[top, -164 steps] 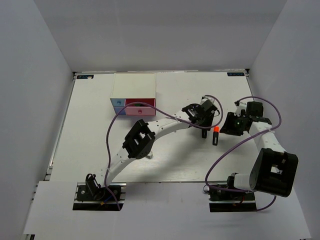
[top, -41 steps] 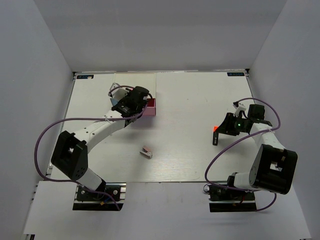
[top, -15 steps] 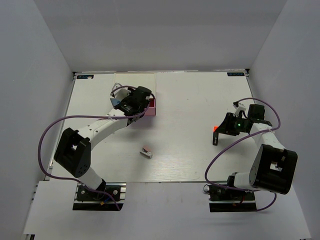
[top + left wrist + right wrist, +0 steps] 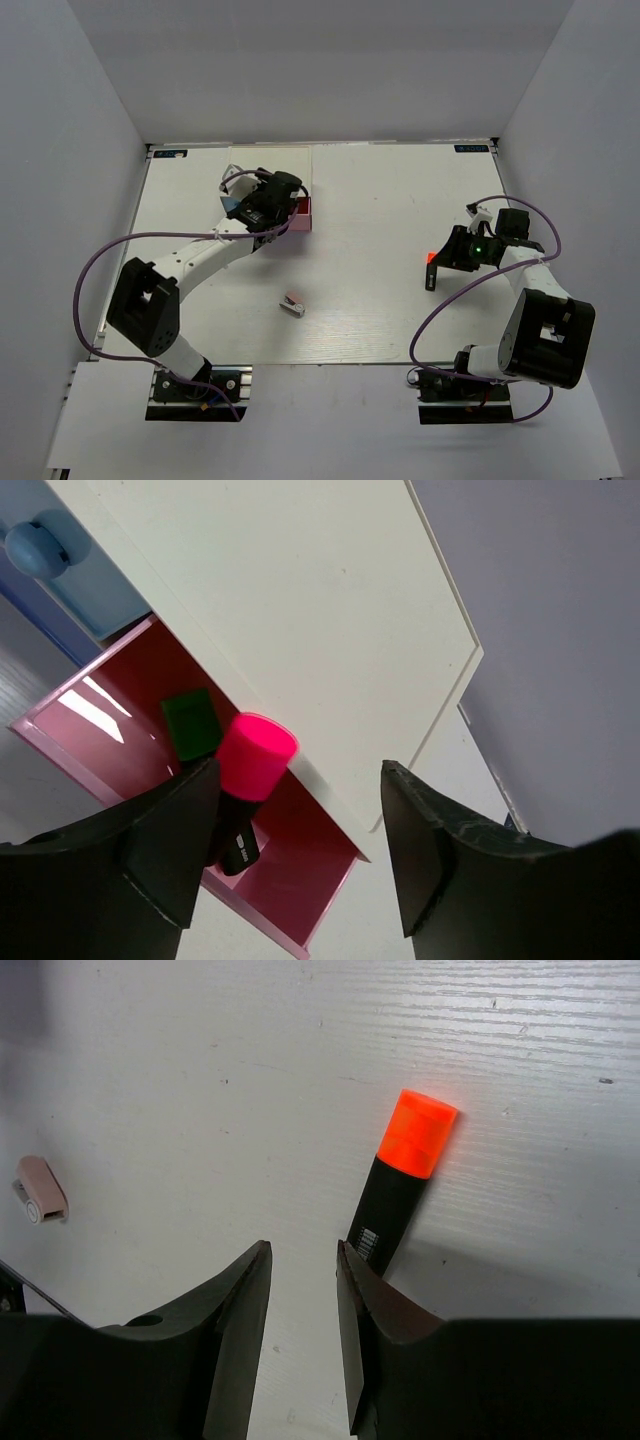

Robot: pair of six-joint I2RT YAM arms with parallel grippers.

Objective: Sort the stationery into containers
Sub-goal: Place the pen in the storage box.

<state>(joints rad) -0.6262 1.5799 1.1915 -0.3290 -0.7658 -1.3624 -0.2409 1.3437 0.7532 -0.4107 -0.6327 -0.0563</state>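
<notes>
Over the open pink drawer (image 4: 92, 716), the wide-spread left gripper (image 4: 295, 778) should lift straight clear of the pink-capped black highlighter (image 4: 250, 775).

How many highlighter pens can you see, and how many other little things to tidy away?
Highlighters: 3 (pink cap, green cap, orange cap)
Little pink stapler: 1
Total: 4
</notes>
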